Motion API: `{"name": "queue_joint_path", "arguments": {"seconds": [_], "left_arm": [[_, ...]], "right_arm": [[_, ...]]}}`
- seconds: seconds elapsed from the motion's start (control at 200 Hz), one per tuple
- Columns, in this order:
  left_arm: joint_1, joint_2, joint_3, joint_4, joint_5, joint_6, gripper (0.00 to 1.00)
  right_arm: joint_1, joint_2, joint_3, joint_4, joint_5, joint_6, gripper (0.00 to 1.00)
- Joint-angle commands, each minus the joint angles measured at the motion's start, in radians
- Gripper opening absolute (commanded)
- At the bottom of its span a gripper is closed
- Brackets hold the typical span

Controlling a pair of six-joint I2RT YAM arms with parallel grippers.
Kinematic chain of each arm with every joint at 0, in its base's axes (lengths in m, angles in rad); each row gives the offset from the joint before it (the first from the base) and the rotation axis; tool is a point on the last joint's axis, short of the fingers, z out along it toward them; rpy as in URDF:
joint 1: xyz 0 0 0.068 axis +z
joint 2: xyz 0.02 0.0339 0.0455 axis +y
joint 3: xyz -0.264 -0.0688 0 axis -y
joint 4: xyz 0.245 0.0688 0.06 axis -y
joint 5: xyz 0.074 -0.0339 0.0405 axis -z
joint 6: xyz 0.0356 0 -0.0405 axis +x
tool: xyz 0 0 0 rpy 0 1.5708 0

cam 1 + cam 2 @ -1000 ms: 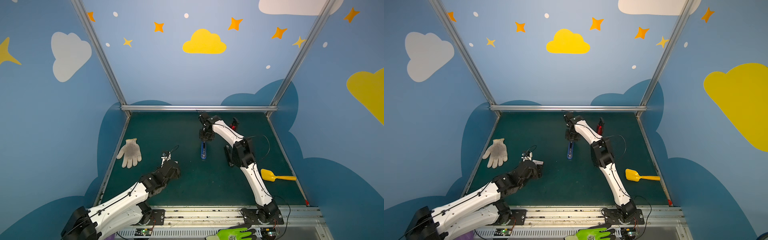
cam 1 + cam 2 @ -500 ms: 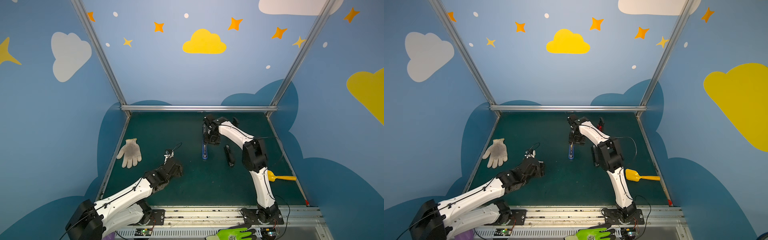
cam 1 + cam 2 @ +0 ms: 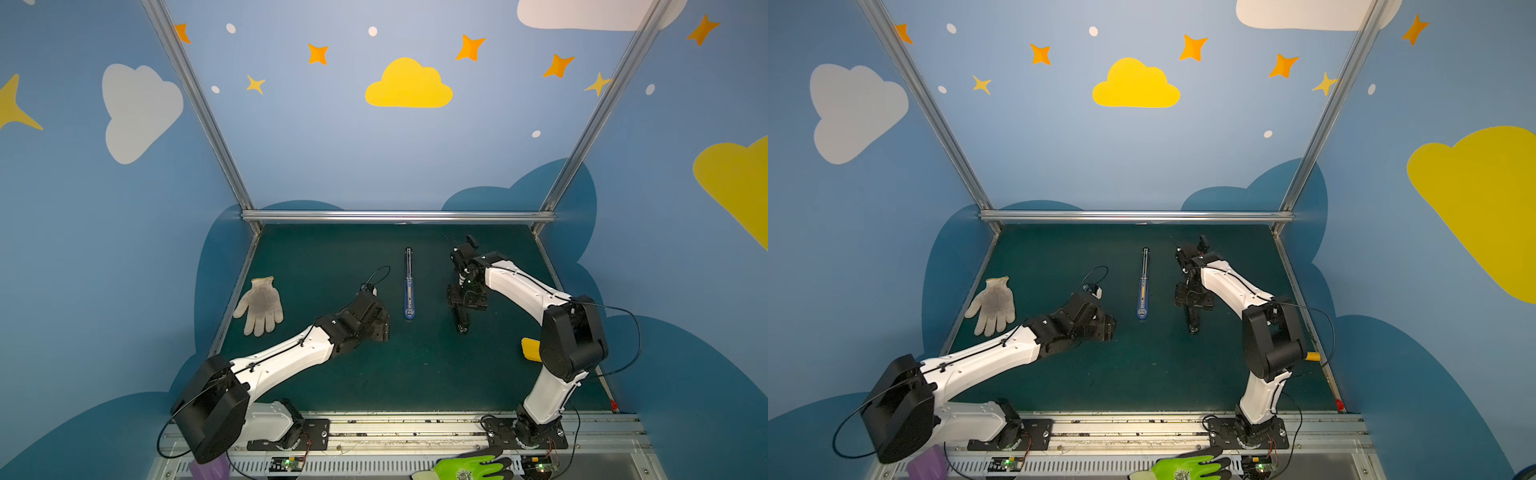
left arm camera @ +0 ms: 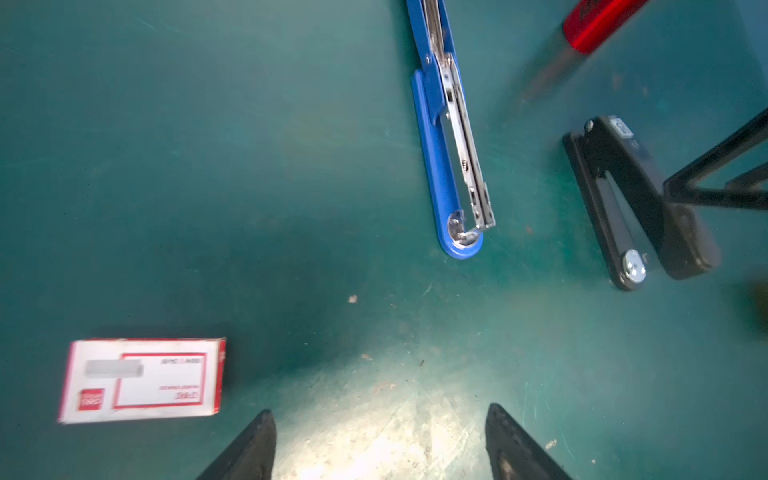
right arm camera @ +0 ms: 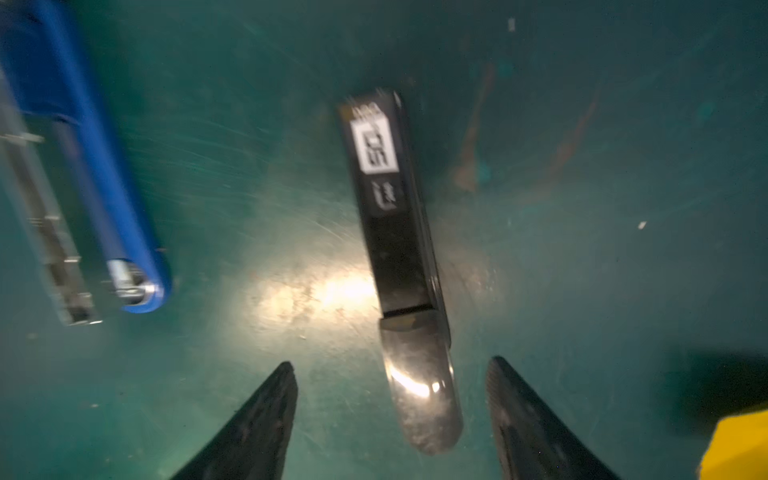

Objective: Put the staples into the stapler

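Observation:
The blue stapler [image 3: 409,286] [image 3: 1143,291] lies folded out flat mid-table, its metal staple channel facing up [image 4: 453,158] [image 5: 95,187]. The staples [image 4: 141,380], a white box with red print, lie flat on the mat in the left wrist view; neither top view shows them. My left gripper [image 3: 376,324] [image 3: 1106,326] [image 4: 380,415] hovers low, near and left of the stapler, open and empty. My right gripper [image 3: 463,303] [image 3: 1194,301] [image 5: 391,361] is open above a black stapler [image 3: 461,322] [image 4: 636,208] [image 5: 399,232], whose rounded end lies between the fingertips, untouched.
A white work glove [image 3: 262,305] [image 3: 994,305] lies at the left edge. A yellow scoop [image 3: 530,349] [image 5: 735,444] sits behind my right elbow. A red-handled tool [image 4: 598,20] lies beyond the black stapler. A green glove [image 3: 469,469] rests on the front rail.
My right gripper let go of the blue stapler's far end, opened, and swung right and nearer over the black stapler. The blue stapler now lies fully unfolded. My left arm moved slightly right.

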Motion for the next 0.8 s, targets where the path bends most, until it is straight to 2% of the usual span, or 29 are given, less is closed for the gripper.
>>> {"name": "queue_joint_path", "arguments": {"seconds": [0.0,0.075,0.25,0.426,0.516,0.606,0.711,0.796], "left_arm": [[0.002,0.03,0.037,-0.002,0.037,0.027,0.78],[0.002,0.045,0.047,-0.008,0.044,0.026,0.78],[0.002,0.04,0.039,-0.016,0.044,0.019,0.78],[0.002,0.039,0.026,-0.01,0.039,0.015,0.78],[0.002,0.044,0.03,-0.009,0.042,0.016,0.78],[0.003,0.048,0.033,-0.007,0.047,0.017,0.78],[0.002,0.048,0.032,-0.007,0.051,0.015,0.78],[0.002,0.049,0.029,-0.005,0.052,0.015,0.78]], "right_arm": [[0.005,-0.008,-0.013,0.042,-0.023,-0.02,0.67],[0.005,0.023,-0.007,0.048,-0.02,-0.024,0.63],[0.023,0.067,0.008,0.059,-0.04,-0.05,0.44],[0.072,0.097,0.028,0.039,-0.02,-0.072,0.34],[0.084,0.097,0.035,0.027,-0.046,-0.058,0.38],[0.091,0.083,0.041,0.012,-0.069,-0.041,0.5],[0.102,0.065,0.043,0.003,-0.073,-0.03,0.51],[0.114,0.073,0.051,-0.012,-0.067,-0.033,0.47]]}}
